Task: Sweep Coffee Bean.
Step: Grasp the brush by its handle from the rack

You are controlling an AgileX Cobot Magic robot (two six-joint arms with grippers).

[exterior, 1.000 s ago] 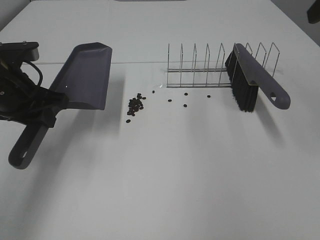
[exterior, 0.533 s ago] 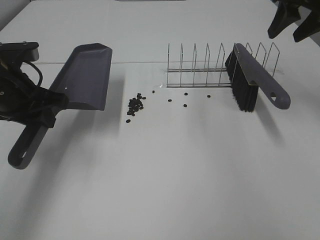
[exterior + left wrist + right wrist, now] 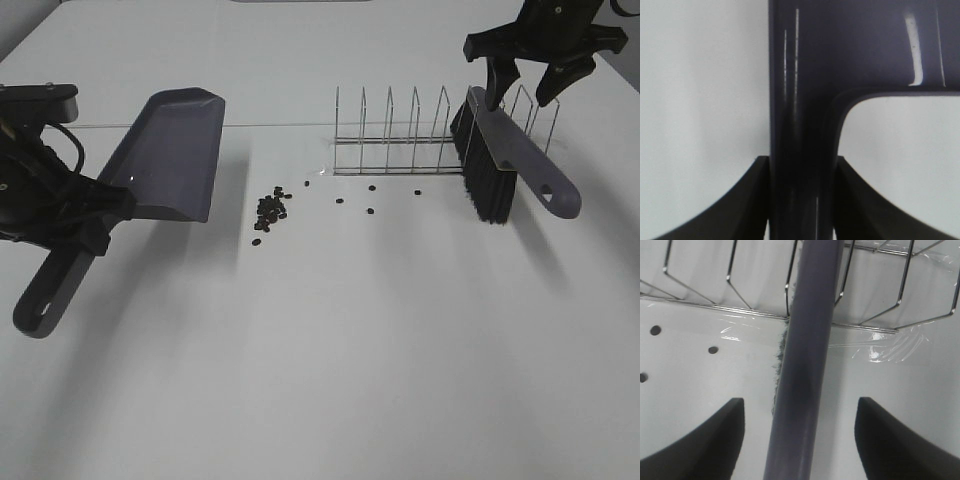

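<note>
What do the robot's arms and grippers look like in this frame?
Everything visible is matt black, and no markings show. The left arm is bulky, with a boxy dark-grey housing on top and a black cable looping beside it. The left gripper and right gripper each have two broad fingers with curved, tapering inner edges.

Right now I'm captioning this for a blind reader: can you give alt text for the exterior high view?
On a white table, the left gripper holds a grey dustpan by its handle, left of a cluster of coffee beans. The open right gripper hovers over a brush leaning in a wire rack.
</note>
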